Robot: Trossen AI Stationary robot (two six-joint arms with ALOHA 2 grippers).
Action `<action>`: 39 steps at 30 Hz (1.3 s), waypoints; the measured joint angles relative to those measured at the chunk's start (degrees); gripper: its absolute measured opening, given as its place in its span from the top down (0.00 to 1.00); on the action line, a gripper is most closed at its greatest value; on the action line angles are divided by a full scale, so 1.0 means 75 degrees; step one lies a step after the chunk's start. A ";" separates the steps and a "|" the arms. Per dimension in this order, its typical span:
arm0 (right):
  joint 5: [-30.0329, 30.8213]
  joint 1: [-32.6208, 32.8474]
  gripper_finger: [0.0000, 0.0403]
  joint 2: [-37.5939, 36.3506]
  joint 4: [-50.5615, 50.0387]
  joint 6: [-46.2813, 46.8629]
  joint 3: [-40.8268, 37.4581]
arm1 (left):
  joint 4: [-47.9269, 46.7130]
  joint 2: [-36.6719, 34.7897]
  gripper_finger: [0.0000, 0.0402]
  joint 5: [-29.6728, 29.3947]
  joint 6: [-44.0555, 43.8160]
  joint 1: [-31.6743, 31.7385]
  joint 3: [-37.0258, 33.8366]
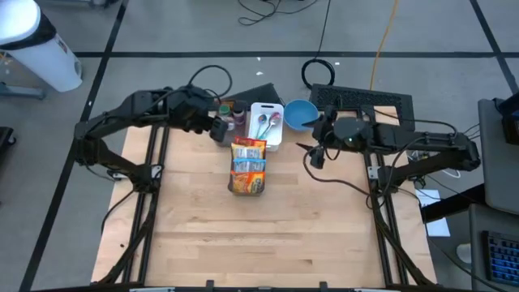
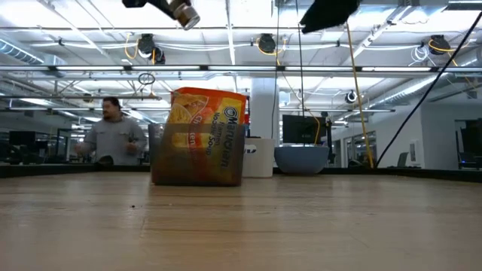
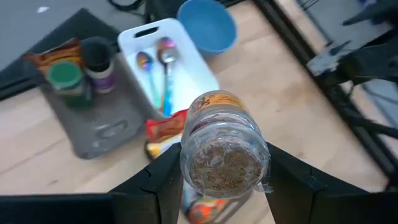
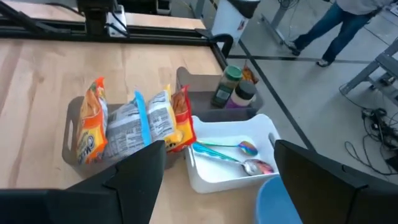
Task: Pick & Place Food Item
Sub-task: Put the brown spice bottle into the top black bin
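On the high view, the left gripper hangs above the table at about eleven o'clock from the table's middle, its jaws closed part-way around a clear spice jar with brownish contents; the left wrist view shows the jar clamped between the two dark fingers, its base facing the camera, and the low view shows it lifted well clear of the wood. Just beyond it, toward twelve o'clock, a grey tray holds a green-lidded jar and a dark-lidded jar side by side, with an orange packet behind them. At the table's centre a grey bin holds upright food packets: an orange soup packet at its six o'clock end, a silver and blue packet in the middle, and a red-edged one at the twelve o'clock end. Touching that end is a white tray with two spoons lying in it. At one o'clock from the centre sits a blue bowl, just beside the white tray. The right gripper hovers at about two o'clock, near the bowl, its jaws spread wide and holding nothing. In the low view a person stands in the room beyond the table.
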 joint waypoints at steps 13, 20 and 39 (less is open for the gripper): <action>-0.0791 -0.0273 0.27 -0.1874 0.2330 0.1038 -0.2628 | -0.0286 0.0023 0.54 0.0062 0.0269 0.1246 0.0000; -0.1599 -0.0997 0.27 -0.2722 0.3405 0.1221 -0.2631 | -0.0541 0.0134 0.54 0.0105 -0.0312 0.1925 0.0000; -0.2578 -0.1874 0.27 -0.2661 0.3537 0.2021 -0.2634 | -0.1054 0.2695 0.54 0.1097 0.1521 0.2837 0.0006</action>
